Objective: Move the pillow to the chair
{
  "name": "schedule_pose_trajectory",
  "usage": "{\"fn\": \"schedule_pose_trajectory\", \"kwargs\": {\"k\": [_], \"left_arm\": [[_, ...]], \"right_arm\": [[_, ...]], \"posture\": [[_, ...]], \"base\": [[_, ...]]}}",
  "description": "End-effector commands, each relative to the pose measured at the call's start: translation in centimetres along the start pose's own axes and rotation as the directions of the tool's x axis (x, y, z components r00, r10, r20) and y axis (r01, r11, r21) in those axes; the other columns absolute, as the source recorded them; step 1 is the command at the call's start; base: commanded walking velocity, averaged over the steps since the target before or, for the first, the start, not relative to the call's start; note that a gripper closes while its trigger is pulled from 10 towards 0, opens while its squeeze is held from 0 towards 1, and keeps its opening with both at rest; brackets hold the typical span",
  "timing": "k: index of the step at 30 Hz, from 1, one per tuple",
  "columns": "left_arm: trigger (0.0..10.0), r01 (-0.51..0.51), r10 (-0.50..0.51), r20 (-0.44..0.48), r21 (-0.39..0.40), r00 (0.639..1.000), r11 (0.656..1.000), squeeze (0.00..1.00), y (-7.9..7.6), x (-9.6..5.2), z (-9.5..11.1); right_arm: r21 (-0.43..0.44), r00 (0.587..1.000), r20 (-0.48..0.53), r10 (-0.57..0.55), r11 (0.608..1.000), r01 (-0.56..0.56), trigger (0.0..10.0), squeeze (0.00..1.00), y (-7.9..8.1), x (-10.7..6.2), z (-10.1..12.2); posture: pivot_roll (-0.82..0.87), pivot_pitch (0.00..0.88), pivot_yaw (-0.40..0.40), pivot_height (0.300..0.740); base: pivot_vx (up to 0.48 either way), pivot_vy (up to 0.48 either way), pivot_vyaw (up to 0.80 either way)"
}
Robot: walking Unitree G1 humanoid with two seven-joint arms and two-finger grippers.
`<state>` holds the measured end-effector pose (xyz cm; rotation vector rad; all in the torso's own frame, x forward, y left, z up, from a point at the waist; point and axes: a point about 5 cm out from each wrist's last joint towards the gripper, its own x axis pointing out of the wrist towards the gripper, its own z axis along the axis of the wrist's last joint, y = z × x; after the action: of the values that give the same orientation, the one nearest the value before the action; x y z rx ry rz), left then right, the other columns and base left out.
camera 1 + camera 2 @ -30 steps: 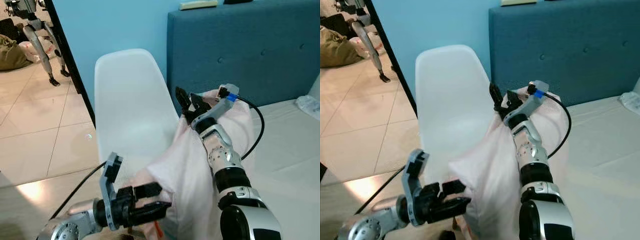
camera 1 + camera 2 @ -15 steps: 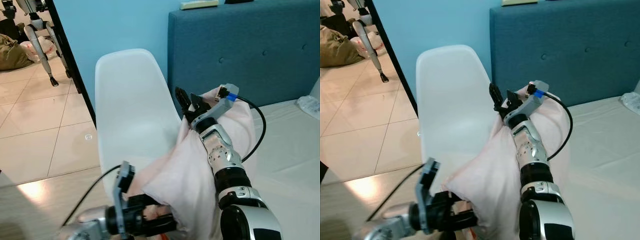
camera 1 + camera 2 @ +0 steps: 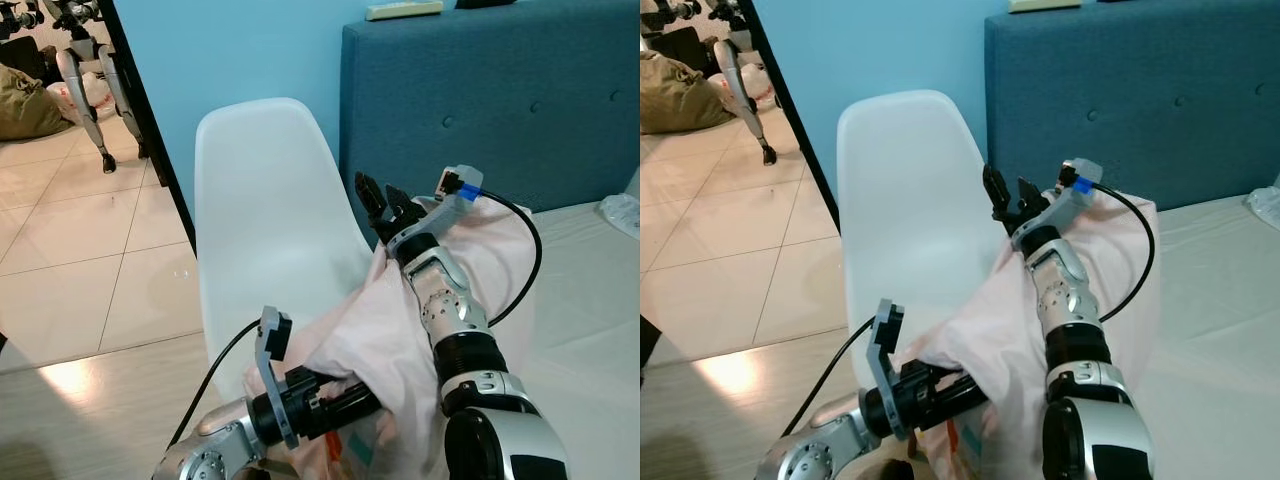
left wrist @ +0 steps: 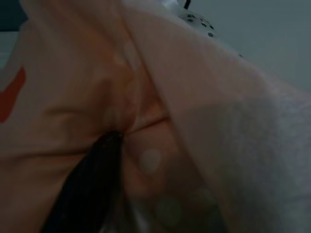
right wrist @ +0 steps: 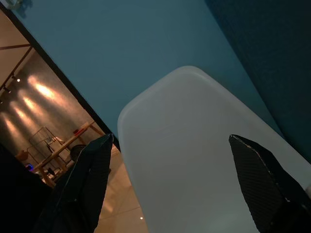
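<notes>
Blue wall and headboard back the scene; the pink pillow (image 3: 400, 330) sags at lower centre against the white chair (image 3: 265, 215). The left gripper (image 3: 345, 405) pinches its lower fabric, the right gripper (image 3: 385, 205), fingers spread, rests on top. Both should push it leftward together onto the seat.

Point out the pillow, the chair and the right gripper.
pillow (image 3: 385, 345), left eye view, pink cover's middle.
chair (image 3: 265, 210), left eye view, white backrest.
right gripper (image 3: 378, 193), left eye view, between its open fingertips.
</notes>
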<state>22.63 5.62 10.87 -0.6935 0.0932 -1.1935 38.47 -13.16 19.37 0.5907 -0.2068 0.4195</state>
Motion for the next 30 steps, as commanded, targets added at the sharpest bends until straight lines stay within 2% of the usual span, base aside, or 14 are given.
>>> {"fn": "schedule_pose_trajectory", "kwargs": {"k": [1,8,12,15,16,17,19,21,22,23,24,25,26,30], "left_arm": [[0.0,-0.019,0.019,-0.014,-0.008,1.0,1.0,0.0,0.4,0.0,-0.2],[0.0,-0.011,0.011,-0.017,0.001,1.0,1.0,0.0,0.5,-0.1,0.0],[0.0,-0.025,0.025,-0.01,0.008,1.0,1.0,0.0,0.7,0.1,0.1],[0.0,-0.042,0.042,-0.004,0.016,0.999,0.999,0.0,1.0,0.3,0.1],[0.0,-0.066,0.066,0.013,0.028,0.998,0.997,0.0,1.3,0.5,0.5],[0.0,-0.066,0.066,0.013,0.028,0.998,0.997,0.0,1.3,0.5,0.5],[0.0,-0.091,0.089,0.031,0.04,0.996,0.995,0.0,1.7,0.7,0.9],[0.0,-0.112,0.109,0.055,0.052,0.992,0.992,0.0,2.0,0.8,1.5],[0.0,-0.118,0.115,0.061,0.057,0.991,0.991,0.0,2.1,0.9,1.6],[0.0,-0.134,0.129,0.071,0.064,0.989,0.989,0.0,2.3,0.9,1.9],[0.0,-0.145,0.139,0.076,0.069,0.987,0.987,0.0,2.5,1.0,2.1],[0.0,-0.165,0.158,0.086,0.078,0.984,0.983,0.0,2.8,1.0,2.3],[0.0,-0.186,0.177,0.1,0.086,0.979,0.979,0.0,3.0,1.0,2.6],[0.0,-0.239,0.225,0.132,0.103,0.965,0.966,0.0,3.6,0.9,3.3]], "right_arm": [[0.003,1.0,-0.017,0.025,1.0,-0.025,10.0,1.0,0.7,0.4,-0.3],[0.004,1.0,-0.013,0.022,1.0,-0.022,10.0,1.0,0.7,0.4,-0.3],[0.01,1.0,0.016,0.021,1.0,-0.021,10.0,1.0,0.4,0.3,0.6],[0.048,0.996,0.064,0.057,0.997,-0.06,10.0,1.0,0.3,0.1,1.8],[0.073,0.985,0.101,0.139,0.986,-0.147,10.0,1.0,0.3,-0.5,3.0],[0.073,0.985,0.101,0.139,0.986,-0.147,10.0,1.0,0.3,-0.5,3.0],[0.081,0.969,0.126,0.215,0.971,-0.226,10.0,0.98,0.4,-1.2,4.1],[0.076,0.949,0.152,0.275,0.954,-0.289,10.0,0.72,0.1,-2.3,5.3],[0.076,0.943,0.161,0.292,0.949,-0.307,10.0,0.72,0.1,-2.6,5.7],[0.076,0.933,0.187,0.307,0.943,-0.325,10.0,0.55,-0.3,-3.3,6.6],[0.076,0.927,0.203,0.316,0.938,-0.337,10.0,0.55,-0.4,-3.7,7.2],[0.076,0.918,0.23,0.322,0.935,-0.347,10.0,0.45,-0.8,-4.4,8.1],[0.075,0.906,0.26,0.335,0.928,-0.365,10.0,0.42,-1.1,-5.2,9.2],[0.066,0.877,0.293,0.38,0.907,-0.415,10.0,0.38,-1.3,-6.9,10.8]], "posture": [[-0.04,0.025,0.028,0.615],[-0.04,0.025,0.031,0.615],[-0.04,0.027,0.034,0.615],[-0.04,0.026,0.034,0.615],[-0.05,0.025,0.036,0.615],[-0.05,0.025,0.036,0.615],[-0.05,0.025,0.038,0.615],[-0.05,0.025,0.04,0.615],[-0.05,0.025,0.04,0.615],[-0.06,0.024,0.041,0.615],[-0.06,0.024,0.041,0.615],[-0.06,0.023,0.042,0.615],[-0.07,0.024,0.043,0.615],[-0.07,0.024,0.044,0.615]], "base": [[0.0,0.0,0.0],[0.0,0.0,0.0],[0.0,0.0,0.0],[0.0,0.0,0.0],[0.0,0.0,0.0],[0.0,0.0,0.0],[0.0,0.0,0.0],[0.0,0.0,0.0],[0.0,0.0,0.0],[0.0,0.0,0.0],[0.0,0.0,0.0],[0.0,0.0,0.0],[0.0,0.0,0.0],[0.0,0.0,0.0]]}}
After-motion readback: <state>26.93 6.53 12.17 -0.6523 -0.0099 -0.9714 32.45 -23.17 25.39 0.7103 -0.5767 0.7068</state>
